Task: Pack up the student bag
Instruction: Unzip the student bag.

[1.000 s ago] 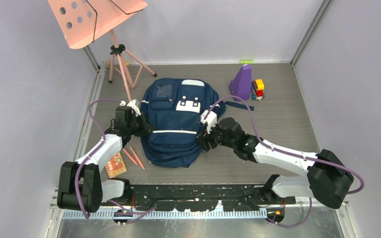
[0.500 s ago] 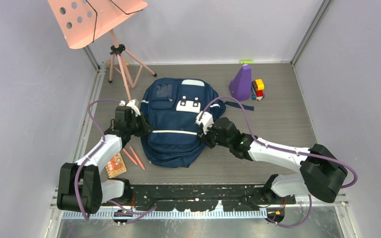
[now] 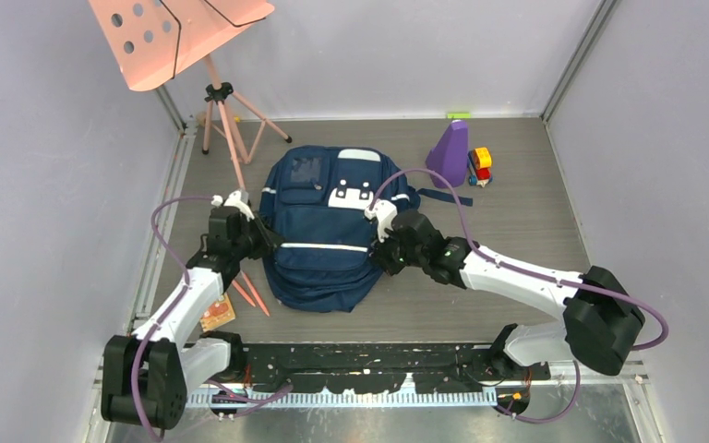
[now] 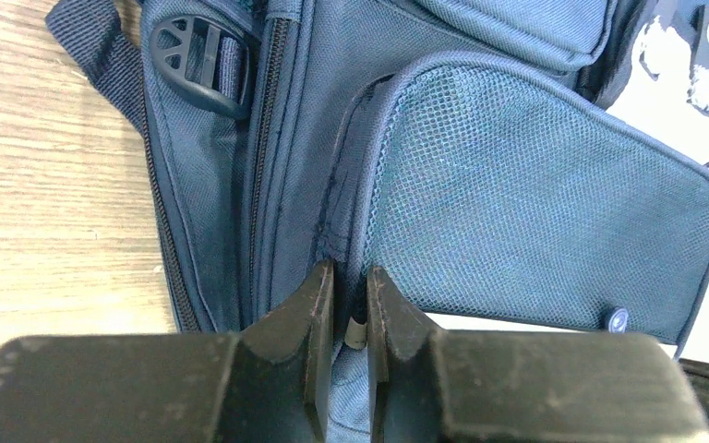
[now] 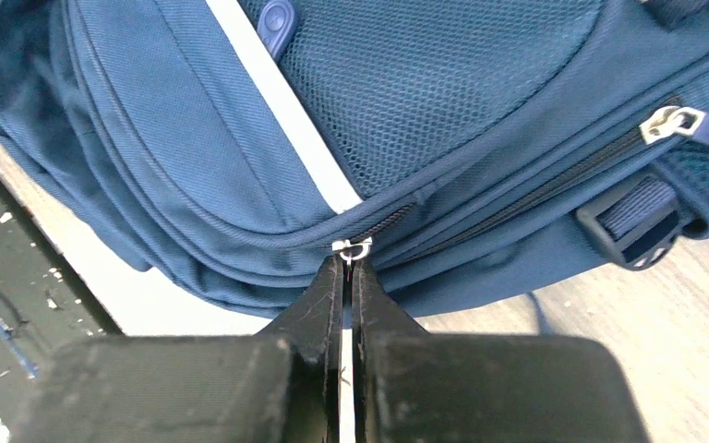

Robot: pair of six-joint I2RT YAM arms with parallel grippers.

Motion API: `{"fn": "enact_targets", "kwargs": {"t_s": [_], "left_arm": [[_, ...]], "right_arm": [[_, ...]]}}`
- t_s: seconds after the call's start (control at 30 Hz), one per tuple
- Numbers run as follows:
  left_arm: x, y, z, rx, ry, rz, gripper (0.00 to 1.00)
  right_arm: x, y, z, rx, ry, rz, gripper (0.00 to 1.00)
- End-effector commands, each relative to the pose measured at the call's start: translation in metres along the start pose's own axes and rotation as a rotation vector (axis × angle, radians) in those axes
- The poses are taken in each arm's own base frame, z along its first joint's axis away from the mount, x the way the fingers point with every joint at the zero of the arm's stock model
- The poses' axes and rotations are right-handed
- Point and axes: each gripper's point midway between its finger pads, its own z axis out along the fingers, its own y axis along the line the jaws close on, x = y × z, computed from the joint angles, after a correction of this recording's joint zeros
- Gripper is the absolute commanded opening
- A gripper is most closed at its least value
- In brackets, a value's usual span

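One student bag (image 3: 325,242); left claw (image 4: 351,273) pinching its side fabric; right claw (image 5: 347,268) clamped tight on one zip pull (image 5: 352,248); two pencils (image 3: 255,293) alongside.

right claw (image 5: 349,266) | clamped on silver zipper pull (image 5: 352,248) | student bag (image 5: 148,138) front, below white stripe (image 5: 286,103)

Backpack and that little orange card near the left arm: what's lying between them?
Two thin orange pencils lie side by side between the orange card and the backpack. The top view shows it.
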Motion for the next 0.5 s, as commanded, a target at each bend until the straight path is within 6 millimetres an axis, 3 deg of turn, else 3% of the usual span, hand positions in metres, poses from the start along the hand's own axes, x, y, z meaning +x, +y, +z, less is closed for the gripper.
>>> {"fn": "enact_targets", "kwargs": {"t_s": [0.0, 0.1, 0.2, 0.33, 0.47], "left_arm": [[-0.017, 0.001, -0.009, -0.023, -0.119, -0.066, 0.00], [-0.020, 0.001, -0.014, -0.024, -0.152, -0.083, 0.00], [-0.020, -0.001, -0.016, -0.014, -0.158, -0.094, 0.00], [-0.017, 0.000, -0.015, -0.011, -0.147, -0.105, 0.00], [-0.015, -0.001, -0.015, -0.005, -0.147, -0.116, 0.00]], "right_arm": [[0.017, 0.031, -0.009, -0.077, 0.107, 0.107, 0.01], [0.029, 0.044, -0.008, -0.080, 0.135, 0.125, 0.01], [0.029, 0.055, -0.004, -0.071, 0.112, 0.130, 0.00], [0.014, 0.066, 0.003, -0.032, 0.043, 0.150, 0.01], [-0.003, 0.090, 0.012, -0.049, -0.004, 0.154, 0.01]]}}
